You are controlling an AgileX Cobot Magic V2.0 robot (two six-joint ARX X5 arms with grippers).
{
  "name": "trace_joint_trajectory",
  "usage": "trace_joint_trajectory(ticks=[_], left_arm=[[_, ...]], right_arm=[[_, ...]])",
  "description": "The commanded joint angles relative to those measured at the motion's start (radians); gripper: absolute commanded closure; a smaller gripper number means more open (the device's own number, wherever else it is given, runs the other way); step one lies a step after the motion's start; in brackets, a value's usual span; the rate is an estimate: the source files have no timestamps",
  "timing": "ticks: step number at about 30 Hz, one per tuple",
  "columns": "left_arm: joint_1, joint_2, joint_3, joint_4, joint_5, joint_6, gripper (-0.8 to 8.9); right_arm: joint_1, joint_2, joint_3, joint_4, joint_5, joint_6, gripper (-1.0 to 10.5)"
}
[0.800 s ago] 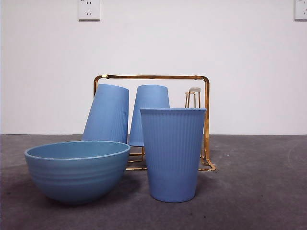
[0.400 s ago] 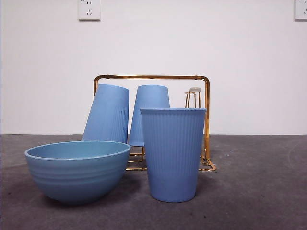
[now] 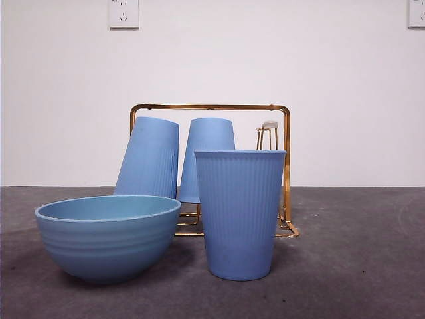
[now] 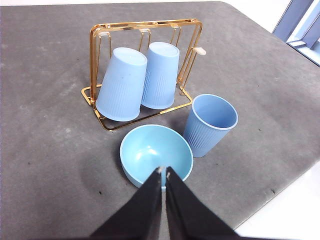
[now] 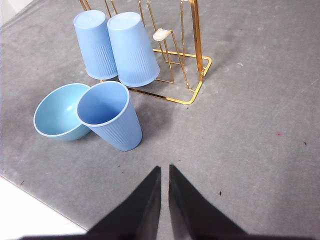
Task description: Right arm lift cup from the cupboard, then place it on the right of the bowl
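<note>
A ribbed blue cup stands upright and open end up on the grey table, just right of the wide blue bowl; it also shows in the left wrist view and the right wrist view. The gold wire cupboard stands behind them with two more blue cups upside down on its pegs and one white-tipped peg bare. My right gripper is shut and empty, raised above the table clear of the cup. My left gripper is shut and empty, raised short of the bowl.
The grey table ends at a near edge in the right wrist view. Two wall sockets sit high on the white wall behind. No arm shows in the front view.
</note>
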State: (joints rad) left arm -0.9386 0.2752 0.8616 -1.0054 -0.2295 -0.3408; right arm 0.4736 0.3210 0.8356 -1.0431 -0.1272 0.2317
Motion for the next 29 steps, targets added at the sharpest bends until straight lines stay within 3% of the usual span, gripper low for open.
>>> trace_joint_trajectory(ticks=[1,4,8,11,16,19,29], left_arm=[[-0.004,0.002,0.007,0.009,-0.001,-0.006,8.04],[0.078,0.002,0.004,0.01,0.016,-0.005,8.04],[0.288,-0.005,-0.027,0.021,0.02,0.005,8.04],[0.463,-0.035,-0.078,0.125,0.021,0.114,8.03],[0.697,-0.136,-0.284,0.459,0.179,0.356,8.03],[0.774,-0.187,-0.428,0.584,0.18,0.428,8.03],[0.898,-0.27,-0.785,0.839,0.204,0.429,8.03]], right_arm=[[0.004,0.002,0.012,0.01,0.003,-0.005,9.2],[0.004,0.002,0.012,0.01,0.004,-0.005,9.2],[0.004,0.002,0.012,0.01,0.004,-0.005,9.2],[0.004,0.002,0.012,0.01,0.003,-0.005,9.2],[0.004,0.002,0.012,0.01,0.004,-0.005,9.2],[0.004,0.002,0.012,0.01,0.003,-0.005,9.2],[0.004,0.002,0.012,0.01,0.004,-0.005,9.2]])
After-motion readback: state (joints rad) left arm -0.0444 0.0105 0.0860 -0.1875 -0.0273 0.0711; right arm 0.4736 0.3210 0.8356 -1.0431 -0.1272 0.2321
